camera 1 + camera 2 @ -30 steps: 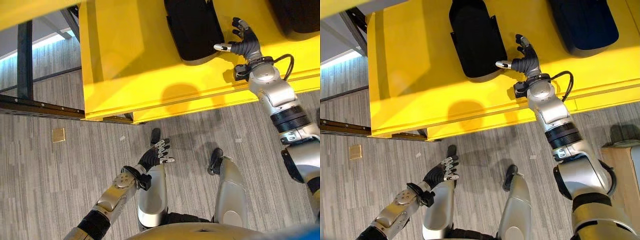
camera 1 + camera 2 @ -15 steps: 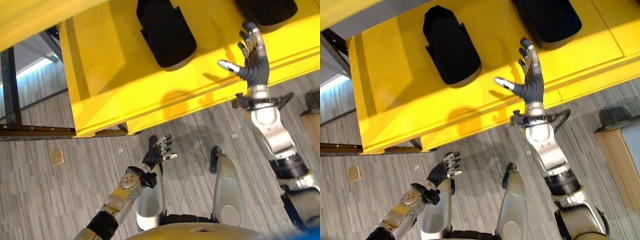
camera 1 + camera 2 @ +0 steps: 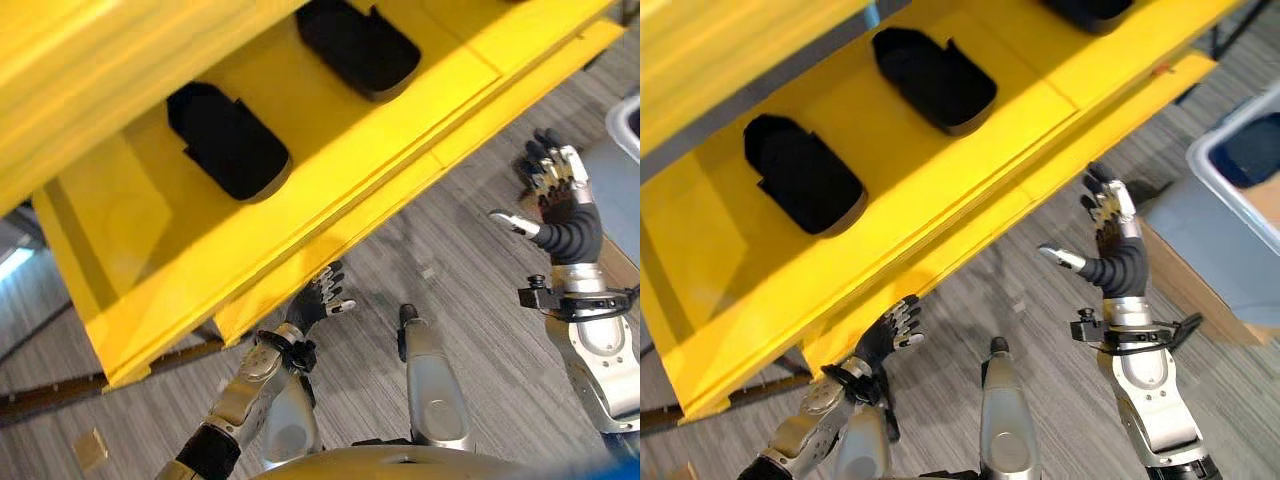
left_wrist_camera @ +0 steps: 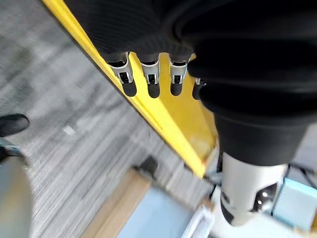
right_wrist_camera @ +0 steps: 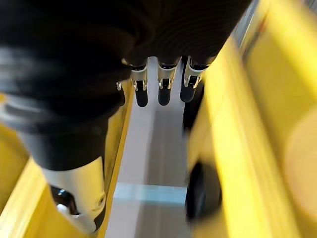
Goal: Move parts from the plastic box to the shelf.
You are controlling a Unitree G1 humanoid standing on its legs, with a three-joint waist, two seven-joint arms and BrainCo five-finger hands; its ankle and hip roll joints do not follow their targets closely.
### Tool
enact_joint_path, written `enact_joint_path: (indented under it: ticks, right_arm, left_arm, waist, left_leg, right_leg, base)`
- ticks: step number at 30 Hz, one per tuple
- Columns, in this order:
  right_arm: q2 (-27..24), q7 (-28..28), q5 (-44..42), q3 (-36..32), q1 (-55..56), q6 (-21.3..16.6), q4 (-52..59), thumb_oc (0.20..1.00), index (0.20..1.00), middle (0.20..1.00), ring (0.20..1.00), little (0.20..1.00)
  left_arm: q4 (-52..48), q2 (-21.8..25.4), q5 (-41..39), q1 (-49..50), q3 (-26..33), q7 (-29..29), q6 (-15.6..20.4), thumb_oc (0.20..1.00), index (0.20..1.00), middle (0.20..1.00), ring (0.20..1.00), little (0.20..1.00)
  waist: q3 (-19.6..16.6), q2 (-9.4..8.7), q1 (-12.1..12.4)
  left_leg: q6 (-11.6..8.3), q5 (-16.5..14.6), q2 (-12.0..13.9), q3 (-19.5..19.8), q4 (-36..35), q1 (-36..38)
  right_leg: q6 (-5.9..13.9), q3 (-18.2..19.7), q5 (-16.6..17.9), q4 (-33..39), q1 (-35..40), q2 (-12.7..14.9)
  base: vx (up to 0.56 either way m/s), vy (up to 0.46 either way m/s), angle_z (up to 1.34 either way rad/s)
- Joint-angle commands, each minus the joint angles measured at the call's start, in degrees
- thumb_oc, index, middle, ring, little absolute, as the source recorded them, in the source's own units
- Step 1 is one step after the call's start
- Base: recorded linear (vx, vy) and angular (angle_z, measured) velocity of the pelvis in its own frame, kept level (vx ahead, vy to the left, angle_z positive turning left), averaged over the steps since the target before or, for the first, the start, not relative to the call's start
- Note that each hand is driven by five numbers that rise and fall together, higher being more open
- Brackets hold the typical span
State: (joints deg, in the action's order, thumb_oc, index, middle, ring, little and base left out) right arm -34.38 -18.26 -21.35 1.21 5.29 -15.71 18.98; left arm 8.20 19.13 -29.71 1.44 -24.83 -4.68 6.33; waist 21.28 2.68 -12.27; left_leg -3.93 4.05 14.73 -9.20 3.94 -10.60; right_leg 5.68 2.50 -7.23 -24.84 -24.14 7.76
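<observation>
Three black parts are seen already laid on the yellow shelf (image 3: 970, 150): one part (image 3: 805, 185) toward the robot's left, two others further along, well apart, all back from the front lip. The plastic box (image 3: 1240, 150), pale w/ a blue rim, is seen at the robot's right, set on a light wooden stand (image 3: 1185, 290); something dark shows inside it, but what it is can't be told. The right hand (image 3: 1110, 250) is held up over the grey floor between shelf edge and box, fingers straight and spread wide, thumb out, nothing held. The left hand (image 3: 312, 305) is held low just below the shelf's front edge, fingers loosely extended, empty. Parts are judged to be rigid moulded pieces, prob. light to moderate in weight, smooth and somewhat slippery; a grip across the narrow sides is judged best, w/ the thumb opposed. Open shelf room is seen between the parts and toward the left end. Care is likely needed at the raised front lip, the upper shelf board overhead, and the box rim.
</observation>
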Motion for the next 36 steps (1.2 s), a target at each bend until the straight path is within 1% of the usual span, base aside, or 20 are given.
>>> enact_joint_path:
  ticks: [1, 4, 6, 8, 10, 11, 13, 16, 18, 19, 20, 22, 23, 24, 26, 29, 31, 33, 35, 36]
  right_arm:
    - [1.34, -4.15, 0.05, -0.93, -4.21, -0.85, -1.05, 1.0, 1.0, 1.0, 1.0, 1.0]
    - [1.7, -4.79, -0.5, -0.94, -6.9, 2.63, -4.77, 1.0, 1.0, 1.0, 1.0, 1.0]
    - [2.06, -4.69, -1.24, -0.37, -11.02, 4.52, -8.48, 1.0, 1.0, 1.0, 1.0, 1.0]
    - [2.16, -6.15, -1.68, -0.1, -14.56, 7.21, -11.29, 1.0, 1.0, 1.0, 1.0, 1.0]
    - [2.33, -8.44, -1.98, -0.11, -16.99, 9.66, -13.37, 1.0, 1.0, 1.0, 1.0, 1.0]
    - [2.92, -9.73, -3.35, 0.06, -18.82, 12.73, -14.94, 1.0, 1.0, 1.0, 1.0, 1.0]
    - [4.02, -9.45, -2.76, -0.66, -18.19, 13.67, -16.0, 1.0, 1.0, 1.0, 1.0, 1.0]
    - [4.74, -10.16, -4.13, -0.58, -15.92, 13.87, -15.65, 1.0, 1.0, 1.0, 1.0, 1.0]
    - [5.0, -11.39, -4.8, -0.55, -14.07, 13.6, -14.62, 1.0, 1.0, 1.0, 1.0, 1.0]
    - [5.23, -12.12, -5.26, -0.61, -13.18, 13.66, -14.13, 1.0, 1.0, 1.0, 1.0, 1.0]
    - [5.3, -12.43, -5.7, -0.32, -13.02, 13.46, -14.28, 1.0, 1.0, 1.0, 1.0, 1.0]
    - [5.25, -13.55, -7.42, 0.7, -13.5, 13.05, -15.46, 1.0, 1.0, 1.0, 1.0, 1.0]
    - [5.63, -15.0, -7.77, 0.85, -13.54, 11.83, -15.99, 1.0, 1.0, 1.0, 1.0, 1.0]
    - [5.81, -15.17, -7.71, 0.85, -13.47, 11.65, -16.06, 1.0, 1.0, 1.0, 1.0, 1.0]
    - [7.7, -16.53, -8.42, 1.09, -12.5, 11.48, -15.9, 1.0, 1.0, 1.0, 1.0, 1.0]
    - [9.38, -17.65, -7.66, 1.54, -11.85, 12.41, -15.97, 1.0, 1.0, 1.0, 1.0, 1.0]
    - [10.3, -18.07, -8.57, 1.12, -11.3, 13.16, -16.56, 1.0, 1.0, 1.0, 1.0, 1.0]
    - [10.74, -19.0, -9.57, 0.88, -11.14, 12.74, -17.33, 1.0, 1.0, 1.0, 1.0, 1.0]
    - [10.79, -20.06, -9.74, 0.67, -10.61, 12.83, -18.24, 1.0, 1.0, 1.0, 1.0, 1.0]
    - [10.87, -20.0, -9.59, 0.47, -10.22, 12.99, -18.27, 1.0, 1.0, 1.0, 1.0, 1.0]
  left_arm:
    - [-1.62, 1.84, -0.71, 1.99, -2.33, 1.22, 0.68, 1.0, 1.0, 1.0, 1.0, 1.0]
    - [-0.84, 0.88, -1.18, 1.48, -3.62, 4.05, 1.04, 1.0, 1.0, 1.0, 1.0, 1.0]
    - [-0.71, 0.24, -0.84, 0.9, -3.75, 6.05, 1.59, 1.0, 1.0, 1.0, 1.0, 1.0]
    - [-1.86, 0.36, -0.57, 0.23, -4.17, 7.57, 1.04, 1.0, 1.0, 1.0, 1.0, 1.0]
    - [-2.6, 0.73, 0.1, -0.65, -4.51, 9.86, 0.14, 1.0, 1.0, 1.0, 1.0, 1.0]
    - [-2.18, 0.98, -0.08, -1.46, -4.09, 8.8, 0.27, 1.0, 1.0, 1.0, 1.0, 1.0]
    - [-2.03, 0.71, -1.87, -1.46, -3.72, 7.23, 0.45, 1.0, 1.0, 1.0, 1.0, 1.0]
    - [-0.99, 0.04, -2.28, -1.51, -3.77, 6.24, 1.13, 1.0, 1.0, 1.0, 1.0, 1.0]
    - [-0.63, -0.84, -3.5, -1.75, -3.86, 5.9, 1.65, 1.0, 1.0, 1.0, 1.0, 1.0]
    - [-0.54, -0.76, -3.59, -1.88, -3.96, 5.44, 1.57, 1.0, 1.0, 1.0, 1.0, 1.0]
    - [-0.42, -0.86, -3.6, -1.77, -4.06, 5.38, 1.64, 1.0, 1.0, 1.0, 1.0, 1.0]
    - [-1.02, -1.82, -3.01, -0.93, -4.47, 6.27, 1.2, 1.0, 1.0, 1.0, 1.0, 1.0]
    - [-2.06, -1.71, -2.9, -1.37, -4.65, 6.63, -0.23, 1.0, 1.0, 1.0, 1.0, 1.0]
    - [-2.2, -1.63, -2.83, -1.42, -4.71, 6.73, -0.44, 1.0, 1.0, 1.0, 1.0, 1.0]
    - [-2.59, -1.82, -2.2, -1.61, -4.91, 6.9, -1.48, 1.0, 1.0, 1.0, 1.0, 1.0]
    - [-2.6, -1.73, -1.99, -1.41, -5.21, 7.1, -1.51, 1.0, 1.0, 1.0, 1.0, 1.0]
    - [-1.28, -1.72, -1.29, -1.87, -5.43, 6.96, -1.05, 1.0, 1.0, 1.0, 1.0, 1.0]
    - [-0.49, -1.49, -0.78, -2.66, -5.78, 6.99, -0.98, 1.0, 1.0, 1.0, 1.0, 1.0]
    - [1.37, -1.57, -1.17, -3.96, -6.13, 6.59, -0.68, 1.0, 1.0, 1.0, 1.0, 1.0]
    - [1.77, -1.64, -0.92, -3.98, -5.95, 6.79, -0.69, 1.0, 1.0, 1.0, 1.0, 1.0]
  waist:
    - [0.32, -2.98, -0.06]
    - [0.95, -3.28, 0.14]
    - [1.61, -3.36, 1.42]
    - [2.14, -3.12, 2.79]
    - [2.84, -3.12, 3.5]
    - [3.15, -2.75, 3.43]
    - [2.65, -2.27, 3.02]
    - [2.05, -2.39, 2.39]
    - [1.85, -2.19, 1.45]
    - [1.93, -2.02, 1.32]
    - [1.83, -2.13, 1.39]
    - [1.11, -2.2, 2.63]
    - [1.03, -2.11, 3.49]
    - [1.05, -2.1, 3.57]
    - [0.56, -2.38, 3.77]
    - [-0.81, -2.28, 4.03]
    - [-1.98, -1.61, 3.55]
    - [-2.14, -1.71, 3.45]
    - [-2.25, -2.5, 3.15]
    - [-2.29, -3.2, 3.0]
  left_leg:
    - [-2.04, -2.67, -0.85, -2.95, 2.19, 3.45]
    - [-2.59, -3.49, -0.12, -8.21, 1.79, 6.25]
    - [-2.87, -4.12, 0.69, -11.88, 2.81, 7.12]
    - [-3.08, -6.7, 1.47, -13.65, 5.41, 7.39]
    - [-2.78, -7.79, 2.37, -13.39, 9.0, 6.12]
    - [-2.83, -6.95, 4.22, -14.12, 10.56, 5.78]
    - [-3.84, -2.75, 6.58, -15.13, 9.72, 7.09]
    - [-5.57, 3.32, 9.19, -16.1, 8.58, 7.5]
    - [-6.33, 6.18, 10.07, -18.97, 6.94, 8.61]
    - [-6.88, 7.76, 10.1, -18.96, 7.33, 8.44]
    - [-6.45, 6.75, 9.23, -18.22, 7.78, 8.21]
    - [-3.86, 1.38, 2.41, -13.64, 8.02, 8.31]
    - [-2.1, -1.54, -2.67, -11.66, 10.48, 6.31]
    - [-1.71, -2.34, -3.44, -11.48, 11.0, 5.99]
    - [1.44, -8.04, -10.23, -12.36, 13.4, 4.82]
    - [5.06, -14.23, -16.67, -11.29, 12.19, 5.95]
    - [5.81, -13.65, -17.89, -11.55, 5.44, 9.02]
    - [6.25, -13.65, -18.57, -10.41, 4.12, 9.23]
    - [7.43, -13.93, -20.05, -8.86, 2.59, 9.8]
    - [7.97, -12.81, -20.81, -8.99, 2.14, 9.45]
  right_leg:
    - [1.47, -1.45, 8.83, 13.85, 7.39, 0.57]
    - [2.41, -5.89, 11.52, 17.04, 8.3, 2.32]
    - [2.65, -11.2, 12.03, 16.85, 8.18, 3.64]
    - [3.09, -15.06, 10.37, 14.04, 7.58, 5.04]
    - [2.09, -15.39, 8.43, 9.94, 5.88, 5.2]
    - [0.08, -16.26, 4.95, 5.13, 4.83, 4.63]
    - [-2.18, -18.07, 1.93, 1.63, 4.6, 3.46]
    - [-4.06, -20.14, -0.08, 0.35, 5.08, 2.17]
    - [-4.63, -21.66, -0.72, 0.66, 5.74, 2.1]
    - [-5.04, -22.11, -0.75, 1.43, 6.37, 1.58]
    - [-5.23, -22.02, -0.56, 2.11, 6.68, 1.1]
    - [-5.06, -20.43, 0.74, 5.21, 7.81, -0.71]
    - [-5.14, -19.85, 1.73, 9.17, 10.03, -2.8]
    - [-5.04, -19.83, 1.97, 9.85, 10.46, -3.1]
    - [-3.8, -19.6, 4.4, 13.97, 12.13, -4.84]
    - [-2.52, -18.86, 5.77, 15.03, 11.89, -6.61]
    - [-2.05, -20.67, 5.99, 13.9, 10.25, -7.1]
    - [-1.96, -21.06, 6.61, 13.24, 8.85, -7.5]
    - [-1.52, -21.71, 8.71, 12.72, 7.68, -7.89]
    - [-1.46, -22.34, 11.57, 12.08, 6.65, -7.35]
  base:
    - [0.07, 0.1, -0.63]
    - [0.05, 0.026, -1.3]
    - [0.03, -0.03, -1.23]
    - [0.07, -0.13, -1.11]
    - [0.12, -0.389, -1.04]
    - [0.27, -0.501, -0.37]
    - [0.31, -0.398, 0.04]
    - [0.19, -0.251, -0.01]
    - [0.12, -0.182, 0.34]
    - [0.08, -0.169, 0.46]
    - [0.1, -0.174, 0.44]
    - [0.11, -0.213, 0.24]
    - [0.07, -0.243, -0.21]
    - [0.06, -0.288, -0.28]
    - [0.02, -0.203, -0.06]
    - [-0.04, -0.044, 0.01]
    - [-0.15, 0.002, -0.03]
    - [-0.19, -0.019, 0.22]
    - [-0.16, 0.008, 0.52]
    - [-0.11, 0.045, 0.53]
